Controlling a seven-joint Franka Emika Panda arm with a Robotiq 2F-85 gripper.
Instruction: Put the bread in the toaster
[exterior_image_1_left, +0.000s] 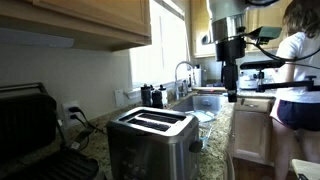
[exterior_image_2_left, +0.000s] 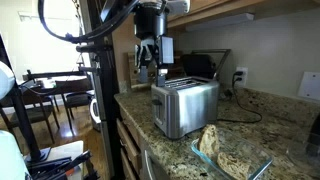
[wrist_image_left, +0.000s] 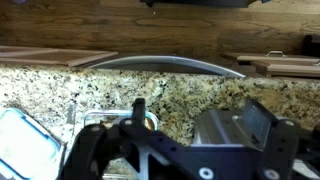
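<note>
The steel toaster (exterior_image_1_left: 150, 140) with two slots stands on the granite counter; it shows in both exterior views (exterior_image_2_left: 185, 105) and as a grey box low right in the wrist view (wrist_image_left: 225, 130). My gripper (exterior_image_1_left: 232, 92) hangs in the air beyond the toaster, toward the sink, above and beside the toaster's far end (exterior_image_2_left: 150, 64). Its fingers (wrist_image_left: 200, 125) are spread apart with only counter and toaster between them. A small golden-tan piece, likely the bread (wrist_image_left: 149, 122), peeks out behind one finger, mostly hidden.
A black grill press (exterior_image_1_left: 30, 125) sits beside the toaster. A glass dish (exterior_image_2_left: 250, 168) holds tan speckled pieces. Another glass container (wrist_image_left: 20, 145) lies near the sink (exterior_image_1_left: 195, 98). A person (exterior_image_1_left: 295, 80) stands by the counter's end. Cabinets hang overhead.
</note>
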